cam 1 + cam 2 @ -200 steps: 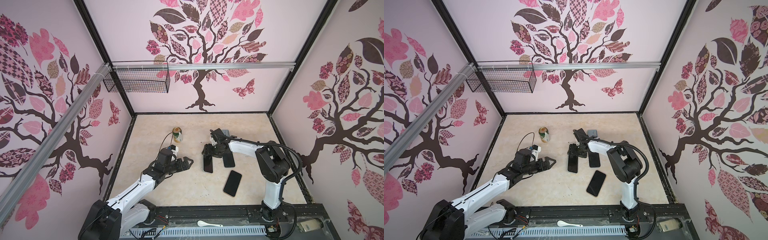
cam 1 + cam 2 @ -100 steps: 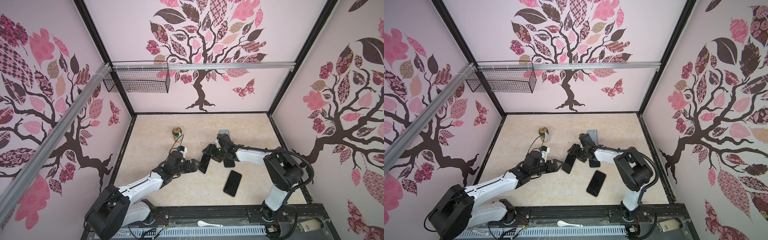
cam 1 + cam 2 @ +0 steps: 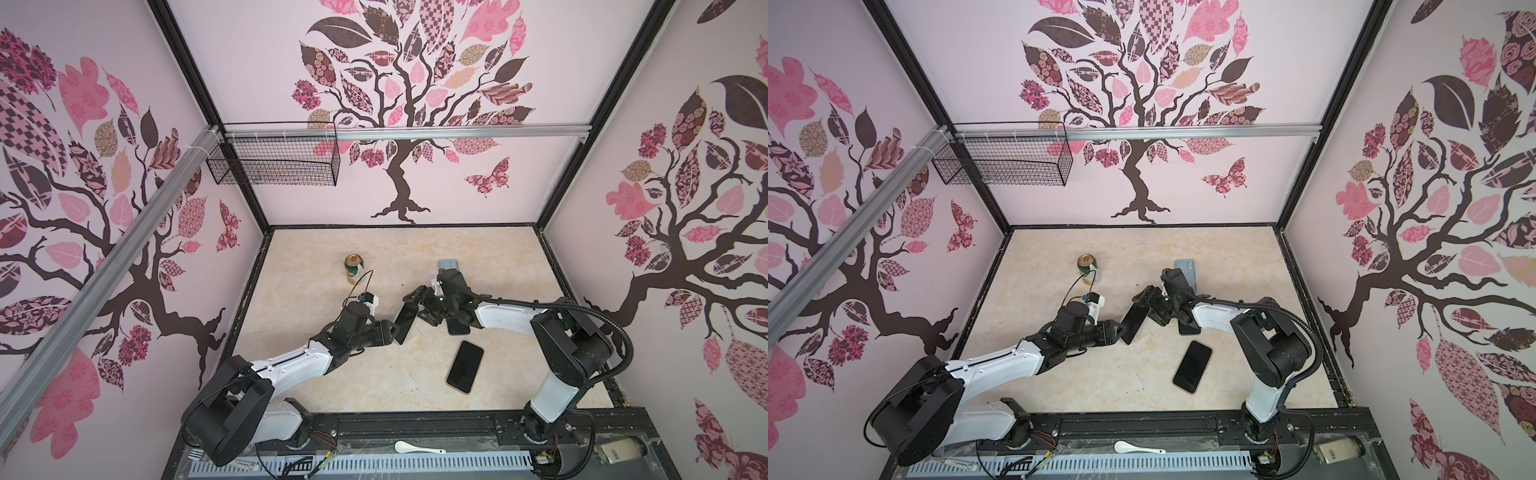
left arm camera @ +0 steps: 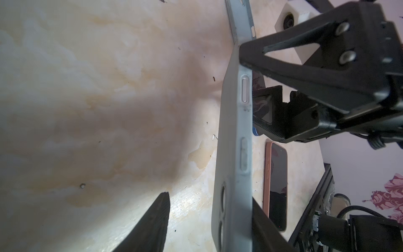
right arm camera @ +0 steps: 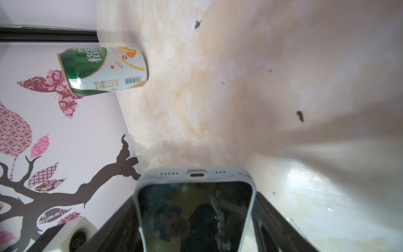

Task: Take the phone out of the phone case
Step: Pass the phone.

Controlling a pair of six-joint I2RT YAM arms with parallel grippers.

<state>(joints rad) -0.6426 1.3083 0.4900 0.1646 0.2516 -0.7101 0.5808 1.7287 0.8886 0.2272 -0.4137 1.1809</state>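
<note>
Upright on the tabletop (image 5: 218, 87), a green-and-white drink can (image 5: 102, 69), Chinese lettering and a barcode on it. Right of the can, right hand (image 3: 417, 309) clamps the black-screened phone (image 5: 196, 213), inside its grey phone case (image 4: 231, 152), tilted up; left hand (image 3: 392, 332) straddles its low end, half open, one finger clear. Farther from the can, a peach-edged phone (image 3: 465, 365) lies flat

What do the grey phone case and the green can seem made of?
The phone case looks like matte silicone or soft plastic: no glare, rounded moulded edges. The can is probably aluminium, glossy printed: a bright streak crosses its green part.
</note>
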